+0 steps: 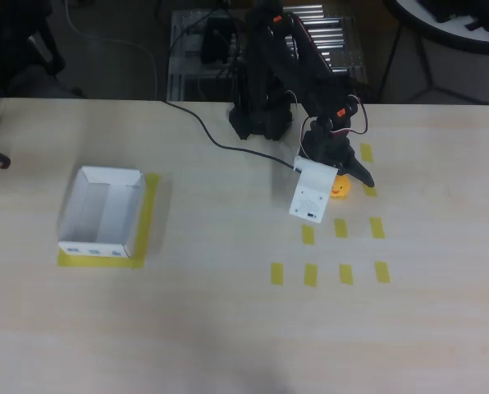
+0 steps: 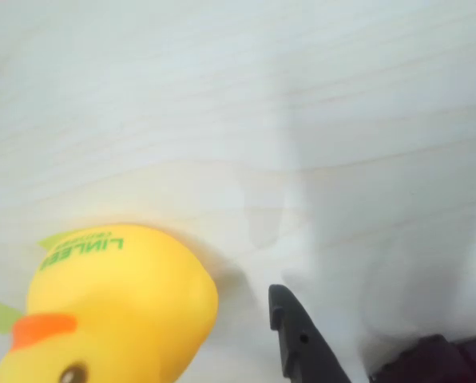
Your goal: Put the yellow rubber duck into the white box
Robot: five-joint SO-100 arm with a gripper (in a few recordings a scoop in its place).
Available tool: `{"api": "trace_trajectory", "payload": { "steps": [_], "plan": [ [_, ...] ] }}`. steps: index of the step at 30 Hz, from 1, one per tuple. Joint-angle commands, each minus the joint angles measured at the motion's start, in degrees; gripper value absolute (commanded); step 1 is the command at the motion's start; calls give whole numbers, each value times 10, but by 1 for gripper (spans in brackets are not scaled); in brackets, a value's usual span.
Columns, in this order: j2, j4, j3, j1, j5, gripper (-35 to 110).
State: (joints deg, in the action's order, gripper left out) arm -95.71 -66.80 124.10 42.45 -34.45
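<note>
Duck [image 1: 339, 188] sat on table [image 1: 228, 328] amid tape marks [image 1: 340, 228], well apart from box [image 1: 103, 212]. Gripper [image 1: 343, 182] was spread around duck, not yet pinching. Grasp, carry, drop all remained.

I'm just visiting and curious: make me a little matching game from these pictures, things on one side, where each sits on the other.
Things:
1. yellow rubber duck
2. white box
3. gripper
4. black cable

Places, overhead view:
A. left part of the table, on a yellow tape outline
B. lowered over the duck, right of centre
C. on the table among small yellow tape marks
D. trailing across the table toward the arm's base

Pairs: 1-C, 2-A, 3-B, 4-D
</note>
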Motion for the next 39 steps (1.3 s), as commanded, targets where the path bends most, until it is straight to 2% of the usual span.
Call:
{"api": "trace_trajectory", "payload": {
  "steps": [1, 22, 25, 30, 32, 39],
  "plan": [
    [1, 8, -27, 10, 6, 63],
    [57, 13, -108, 17, 51, 59],
    [62, 12, -121, 18, 59, 45],
    [69, 6, -139, 19, 68, 5],
    [74, 6, -142, 19, 69, 0],
    [78, 18, -132, 19, 63, 0]
  ]
}}
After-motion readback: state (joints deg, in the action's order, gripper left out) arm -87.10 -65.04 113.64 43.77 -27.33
